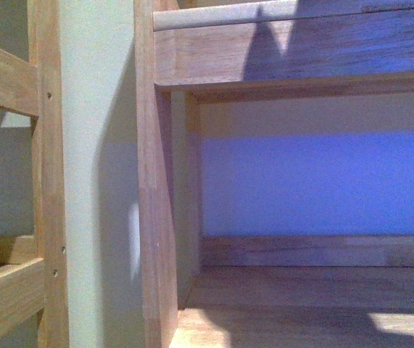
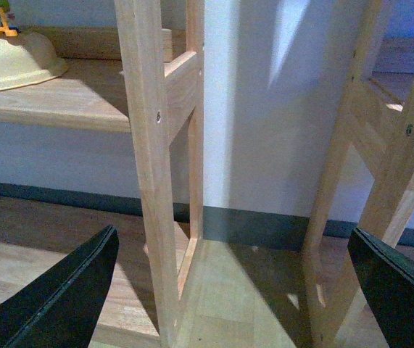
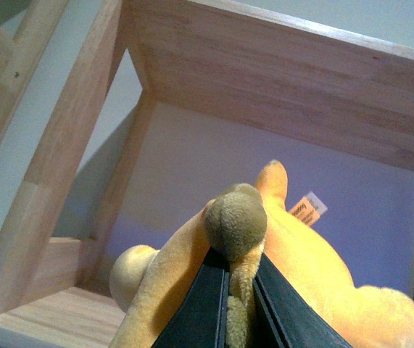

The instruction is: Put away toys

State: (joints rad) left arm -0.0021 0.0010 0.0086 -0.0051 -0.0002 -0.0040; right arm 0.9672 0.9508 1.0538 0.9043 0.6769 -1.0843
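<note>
Gripping an orange-yellow plush animal (image 3: pixel 301 275), the right gripper (image 3: pixel 240 304) has its fingers pinched closed on it.
The left gripper (image 2: pixel 232 290) hangs spread wide, empty, near wooden shelf legs (image 2: pixel 152 181).

The small soft orange-yellow plush animal (image 3: pixel 294 268), with a round tan knob and a little tag, is hanging pinched in the right gripper (image 3: pixel 240 304), above the wooden shelf (image 3: pixel 47 319).

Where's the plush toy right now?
In the right wrist view, the plush toy is pinched in the right tool, just under a wooden shelf.
</note>
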